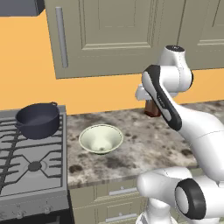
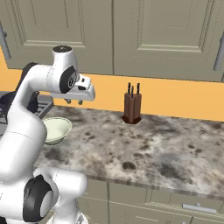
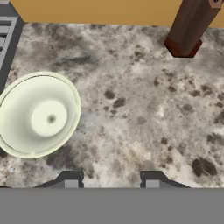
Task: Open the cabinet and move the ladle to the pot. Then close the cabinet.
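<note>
The cabinet hangs on the wall above the counter, its door shut and its long vertical bar handle at the door's left side. The same cabinet spans the top of the right base view. The ladle is hidden. The dark blue-grey pot stands on the back right of the stove. My gripper hovers over the counter, pointing down, to the right of the pot and well below the cabinet. In the hand view my gripper is open with nothing between its fingers.
A pale cream bowl sits on the speckled counter beside the stove, below and left of the hand. A brown knife block stands against the orange back wall. Drawers run under the counter.
</note>
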